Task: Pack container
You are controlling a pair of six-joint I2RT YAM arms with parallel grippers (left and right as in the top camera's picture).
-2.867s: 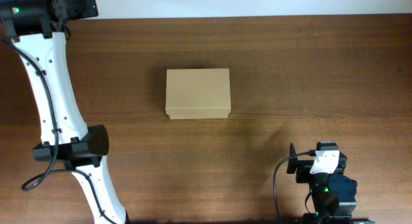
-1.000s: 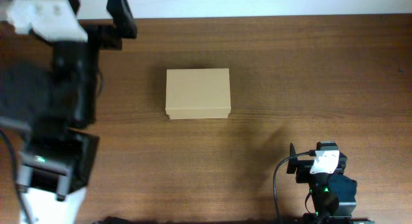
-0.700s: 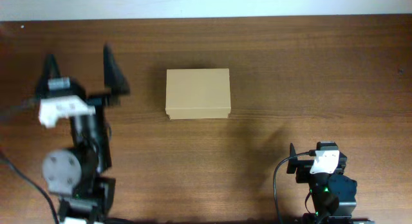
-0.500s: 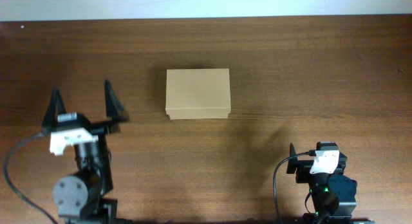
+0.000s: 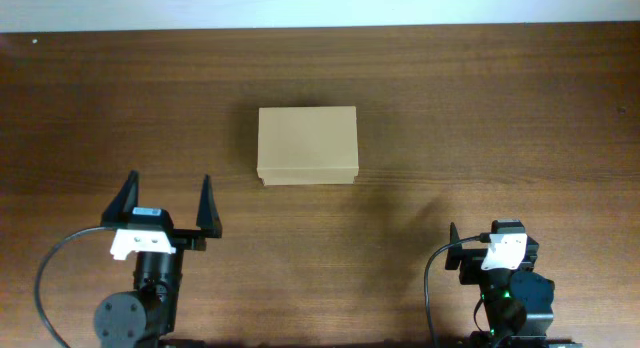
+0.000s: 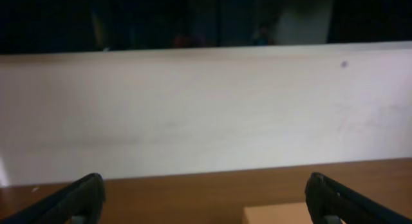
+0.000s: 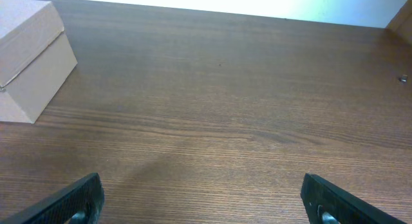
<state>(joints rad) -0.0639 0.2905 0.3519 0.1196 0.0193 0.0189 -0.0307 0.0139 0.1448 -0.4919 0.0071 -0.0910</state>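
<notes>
Item: small rectangular plain tan cardboard box (image 5: 307, 145), flap lid shut, lying flat on the dark brown wooden worktop (image 5: 500, 108), centre, toward the far edge.
Left hand (image 5: 168, 185): released, fingers spread wide, empty, apart from the box.
Right hand (image 7: 203, 201): released, empty, well apart from the box.

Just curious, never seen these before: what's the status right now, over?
Left end effector open, empty; right end effector open, empty. Container closed, untouched. Nothing seen blocking it.
</notes>
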